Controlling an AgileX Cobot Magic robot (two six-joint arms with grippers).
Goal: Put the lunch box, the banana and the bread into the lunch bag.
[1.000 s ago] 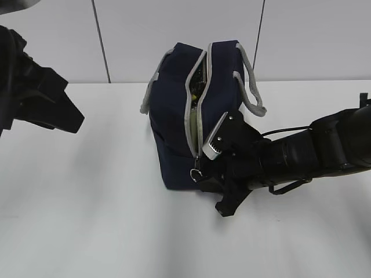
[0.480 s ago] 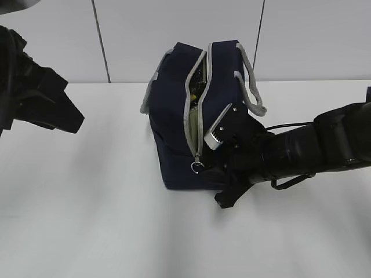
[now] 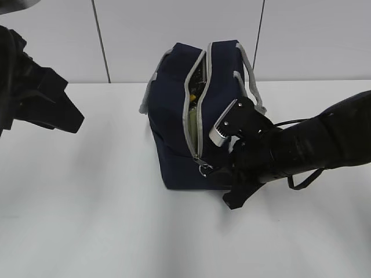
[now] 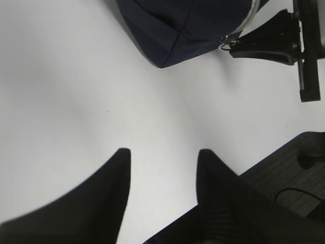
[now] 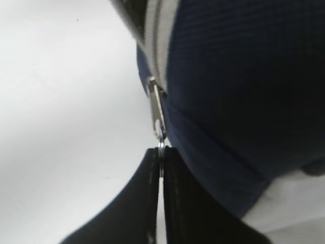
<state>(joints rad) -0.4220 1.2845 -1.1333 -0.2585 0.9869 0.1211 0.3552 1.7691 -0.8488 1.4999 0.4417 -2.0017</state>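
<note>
White tabletop [image 3: 87, 220] and pale panelled wall [image 3: 174, 23] are seen around the lunch bag [image 3: 174, 121], which stands upright mid-table. The right gripper [image 5: 160, 157] is closed on the ring pull [image 5: 160, 140] at the foot of the grey zipper [image 3: 200, 104]. Since a second ago the ring has been shifted slightly right and the wrist raised, so the opening is being worked. Something yellow-green, possibly the banana [image 3: 196, 87], is glimpsed inside. The left gripper [image 4: 162, 168] is held spread and empty, well apart.
</note>
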